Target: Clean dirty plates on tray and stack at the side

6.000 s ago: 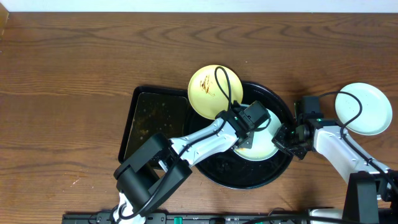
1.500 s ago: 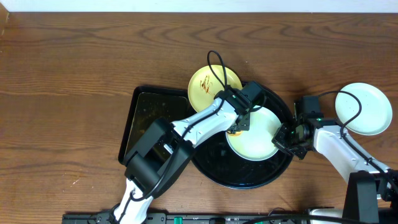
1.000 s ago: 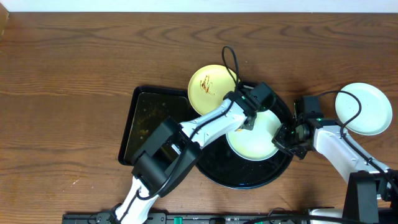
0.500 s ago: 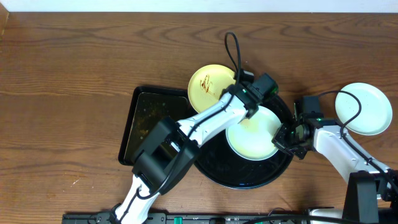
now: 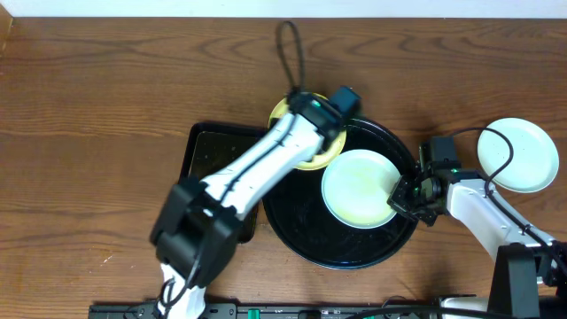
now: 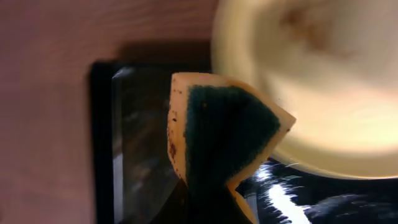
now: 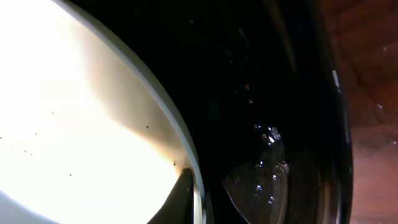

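Now the left gripper (image 5: 332,105), clamped on a sponge (image 6: 227,134) with its green face showing, hangs over the yellow plate (image 6: 323,87). That plate lies at the far left of the round tray (image 5: 341,259), overlapping its rim, just beside the rectangular tray (image 5: 213,173). The right gripper (image 5: 400,197) is closed on the right rim of the pale plate (image 5: 356,188), which rests inside the round tray. A third plate (image 5: 523,155) sits on the table (image 5: 106,89), well to the right.

The step in hand appears to be carrying the sponge away from the pale plate. To do it well, keep the sponge clear of the yellow plate with its brownish mark, which is blurred in the wrist view. Nothing steadies this plate, and perched on the rim it could tip or slide toward the rectangular tray.

Half a second earlier the left gripper stood at the far edge of the pale plate, with the yellow plate's smear in plain overhead view. It has since swung far and left, and the arm now covers most of the yellow plate. The right gripper and all three plates are unmoved.
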Controlling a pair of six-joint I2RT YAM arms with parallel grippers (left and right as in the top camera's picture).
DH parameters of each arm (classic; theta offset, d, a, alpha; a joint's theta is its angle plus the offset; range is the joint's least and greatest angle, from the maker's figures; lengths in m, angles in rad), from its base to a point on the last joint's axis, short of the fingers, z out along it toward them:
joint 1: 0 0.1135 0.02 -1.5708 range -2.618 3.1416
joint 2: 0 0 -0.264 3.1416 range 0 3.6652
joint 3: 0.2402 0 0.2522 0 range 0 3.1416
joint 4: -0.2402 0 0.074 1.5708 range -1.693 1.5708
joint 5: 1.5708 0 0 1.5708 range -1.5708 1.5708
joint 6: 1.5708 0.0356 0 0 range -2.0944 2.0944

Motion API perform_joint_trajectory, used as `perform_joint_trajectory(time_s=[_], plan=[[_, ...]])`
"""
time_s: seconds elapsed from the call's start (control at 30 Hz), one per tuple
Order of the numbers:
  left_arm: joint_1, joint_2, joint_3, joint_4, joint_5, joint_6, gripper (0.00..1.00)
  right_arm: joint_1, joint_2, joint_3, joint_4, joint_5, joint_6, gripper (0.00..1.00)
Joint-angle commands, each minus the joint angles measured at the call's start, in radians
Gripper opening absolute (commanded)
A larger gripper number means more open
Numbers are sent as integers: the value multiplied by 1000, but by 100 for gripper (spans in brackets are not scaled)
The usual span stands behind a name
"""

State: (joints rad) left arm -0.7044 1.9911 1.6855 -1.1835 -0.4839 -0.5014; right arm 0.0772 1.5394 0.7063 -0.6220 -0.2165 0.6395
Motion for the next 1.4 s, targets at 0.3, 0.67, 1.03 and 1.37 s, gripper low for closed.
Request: perform_joint_trajectory(time_s=[0.3,0.67,1.03,1.37], plan=[[187,-16,14,-193,29,-53,7,14,-10,208,-109,130,-176,2],[217,-16,14,-192,46,17,8,83,-172,307,-339,56,-55,70],[306,-16,2,-173,47,83,7,84,-173,227,-336,-140,158,57],[325,-16,-14,-156,64,97,7,83,-212,-50,-28,-223,311,68]])
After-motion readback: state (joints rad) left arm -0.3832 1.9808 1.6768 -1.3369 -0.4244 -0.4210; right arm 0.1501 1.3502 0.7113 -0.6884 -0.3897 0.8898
